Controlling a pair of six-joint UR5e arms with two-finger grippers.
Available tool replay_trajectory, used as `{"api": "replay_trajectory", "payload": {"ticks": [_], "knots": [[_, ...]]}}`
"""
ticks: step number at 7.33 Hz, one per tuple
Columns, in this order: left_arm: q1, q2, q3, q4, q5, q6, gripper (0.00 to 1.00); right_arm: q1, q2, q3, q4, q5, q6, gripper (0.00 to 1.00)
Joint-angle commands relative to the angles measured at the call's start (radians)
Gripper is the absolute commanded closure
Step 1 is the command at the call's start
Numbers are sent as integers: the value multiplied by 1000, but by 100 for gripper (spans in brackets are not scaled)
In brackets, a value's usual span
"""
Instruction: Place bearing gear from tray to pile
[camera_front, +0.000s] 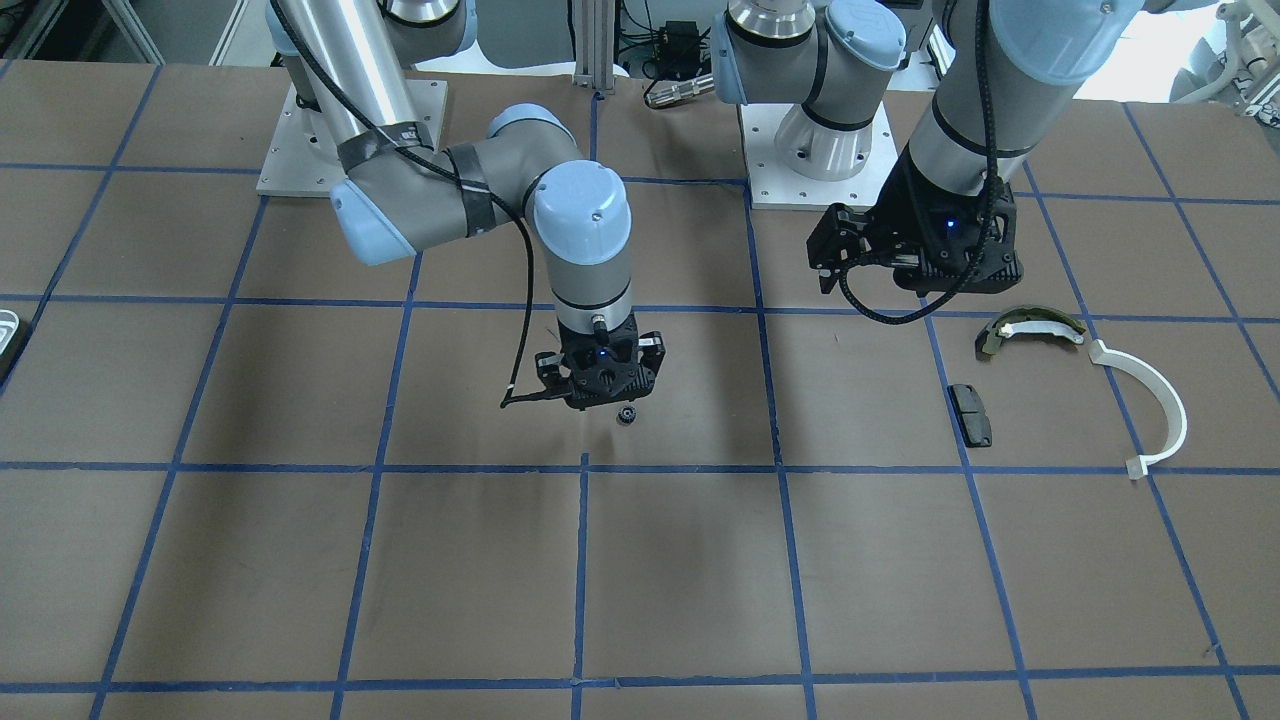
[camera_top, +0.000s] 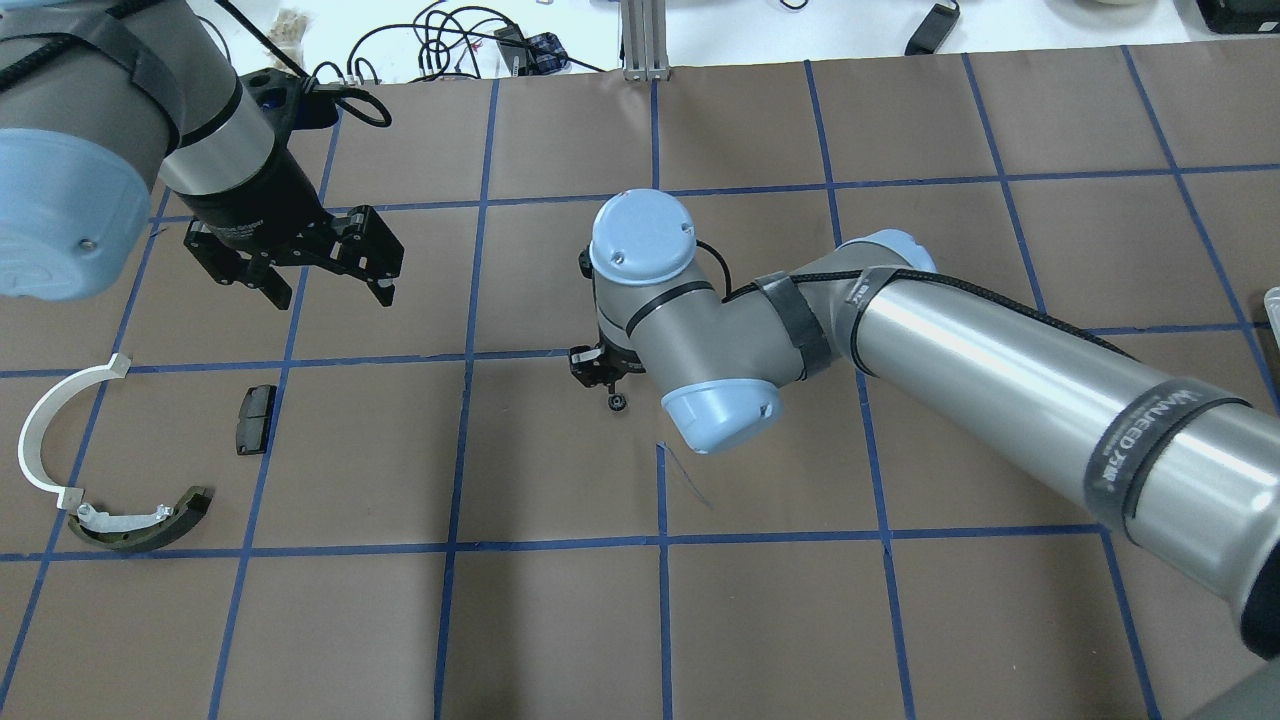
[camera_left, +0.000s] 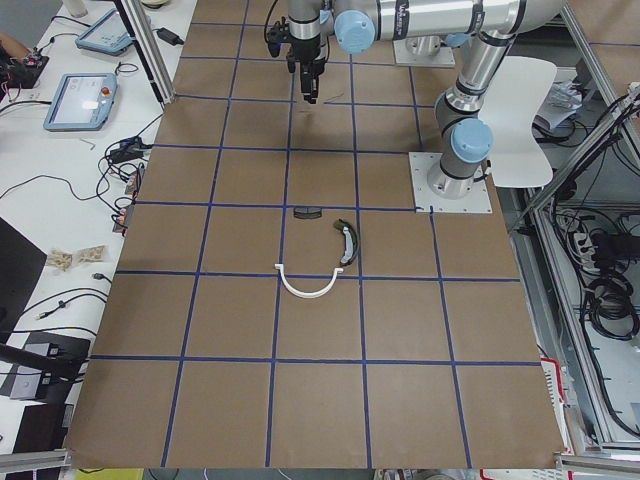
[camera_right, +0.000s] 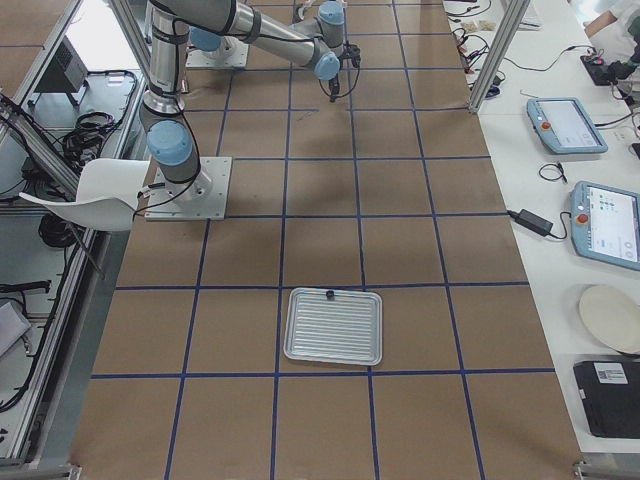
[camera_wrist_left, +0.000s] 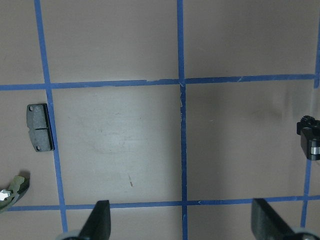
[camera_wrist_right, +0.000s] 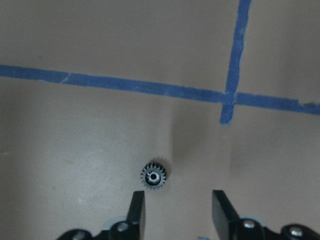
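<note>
The bearing gear (camera_wrist_right: 153, 176) is a small black toothed wheel lying flat on the brown table near its middle; it also shows in the overhead view (camera_top: 617, 403) and the front view (camera_front: 627, 416). My right gripper (camera_wrist_right: 175, 210) is open and empty, hovering just above and beside the gear (camera_top: 600, 375). My left gripper (camera_top: 328, 290) is open and empty, raised above the table near the pile (camera_wrist_left: 182, 225). The pile is a white arc (camera_top: 40, 420), an olive-and-white brake shoe (camera_top: 140, 520) and a black pad (camera_top: 255, 418). The tray (camera_right: 333, 325) lies far on my right.
A small dark part (camera_right: 328, 294) sits at the tray's rim. Blue tape lines grid the table. The arm bases stand on white plates (camera_front: 810, 185) at the robot's side. Tablets and cables lie on the white benches (camera_right: 590, 215) beyond the table.
</note>
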Motion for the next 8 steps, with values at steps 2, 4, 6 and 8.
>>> {"api": "replay_trajectory", "payload": {"ticks": [2,4,6,8], "knots": [[-43,-56,-6,10,-60,-52,0,-292,-154,2,161,-18,-512,0],[-192,-151,-16,120,-86,-141,0,-489,-250,7,357,-71,-875,0],[-306,-233,-26,228,-85,-158,0,-793,-267,8,367,-76,-1352,0],[-350,-296,-100,397,-80,-155,0,-998,-241,10,348,-81,-1728,0]]}}
